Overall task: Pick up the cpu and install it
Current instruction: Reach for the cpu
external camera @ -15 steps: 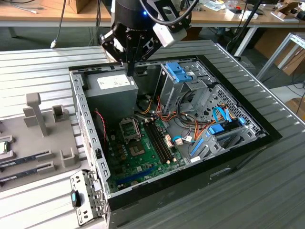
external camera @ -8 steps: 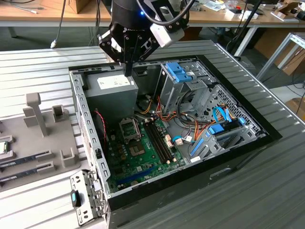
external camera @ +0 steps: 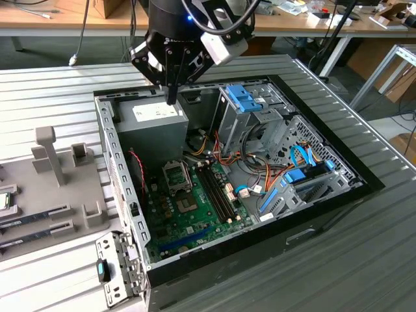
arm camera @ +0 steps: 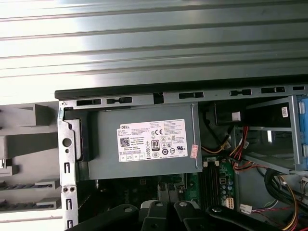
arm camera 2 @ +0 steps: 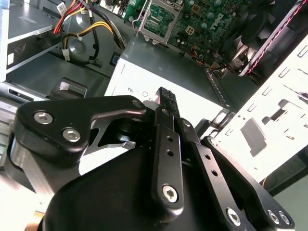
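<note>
the small flat square cpu with a silver-grey top and thin green rim [external camera: 4, 201] sits at the exterior view's far left edge, mid-height, cut off by the frame. it rests on the pale grey plastic fixture tray [external camera: 65, 188], well apart from the open black computer case [external camera: 260, 250]. the black two-finger gripper [external camera: 171, 97] hangs upper centre, fingertips pressed together on nothing, just above the grey metal power supply box [arm camera: 103, 144]. the case's perforated steel side wall [external camera: 120, 175] stands between the tray and the green motherboard [external camera: 195, 211].

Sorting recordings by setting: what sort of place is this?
Probably a robotics lab or workshop: an open desktop computer case lies on a slatted metal table, with wooden workbenches behind.
</note>
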You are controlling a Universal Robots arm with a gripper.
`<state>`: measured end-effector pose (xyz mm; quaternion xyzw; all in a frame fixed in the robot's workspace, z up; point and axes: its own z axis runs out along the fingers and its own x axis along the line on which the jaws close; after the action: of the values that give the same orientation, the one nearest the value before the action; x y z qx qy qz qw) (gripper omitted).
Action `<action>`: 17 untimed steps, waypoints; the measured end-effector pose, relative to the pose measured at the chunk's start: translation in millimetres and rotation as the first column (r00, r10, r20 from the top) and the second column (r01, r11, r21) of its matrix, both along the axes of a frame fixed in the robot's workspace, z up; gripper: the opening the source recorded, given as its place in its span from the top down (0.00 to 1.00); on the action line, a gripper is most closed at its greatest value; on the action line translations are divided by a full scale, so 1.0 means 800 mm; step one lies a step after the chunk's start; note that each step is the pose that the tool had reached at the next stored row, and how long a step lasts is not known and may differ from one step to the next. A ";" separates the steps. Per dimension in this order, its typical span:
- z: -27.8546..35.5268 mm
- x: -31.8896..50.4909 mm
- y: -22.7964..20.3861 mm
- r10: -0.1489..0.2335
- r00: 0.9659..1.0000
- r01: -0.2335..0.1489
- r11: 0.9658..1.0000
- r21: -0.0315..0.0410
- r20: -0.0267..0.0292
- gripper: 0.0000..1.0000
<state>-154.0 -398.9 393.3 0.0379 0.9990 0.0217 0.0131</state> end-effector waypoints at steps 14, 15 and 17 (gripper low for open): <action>0.0000 -0.010 0.0000 0.000 1.000 0.000 1.000 0.000 0.000 0.89; 0.0000 -0.010 0.0000 0.000 1.000 0.000 1.000 0.000 0.000 0.89; 0.0000 -0.011 0.0000 0.000 1.000 0.000 1.000 0.000 0.000 0.89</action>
<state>-163.2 -398.9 393.3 0.0378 0.9990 0.0217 0.0131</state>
